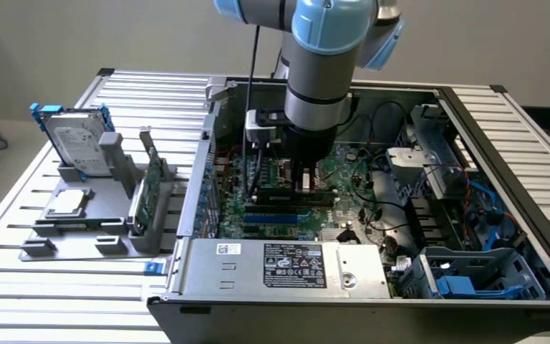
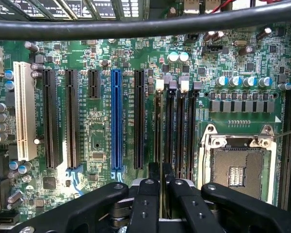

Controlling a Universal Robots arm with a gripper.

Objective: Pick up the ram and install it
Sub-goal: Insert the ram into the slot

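Seating appears to be the step in hand: the arm reaches down into the open computer case, with the gripper low over the motherboard. In the wrist view its fingers are drawn close together on a thin dark edge that reads as the ram, held on edge directly above the memory slots beside the empty CPU socket. Judged from this, doing the step well calls for keeping the stick parallel to its slot, notch aligned, latches open, and pressure straight down and even at both ends; whether the edge has entered the slot cannot be told. The blue expansion slot and black slots beside it are not the target.

The case lies on a slatted aluminium desk. At the exterior view's left, a grey fixture holds a hard drive upright and a green expansion card. A plain wall and floor lie behind.
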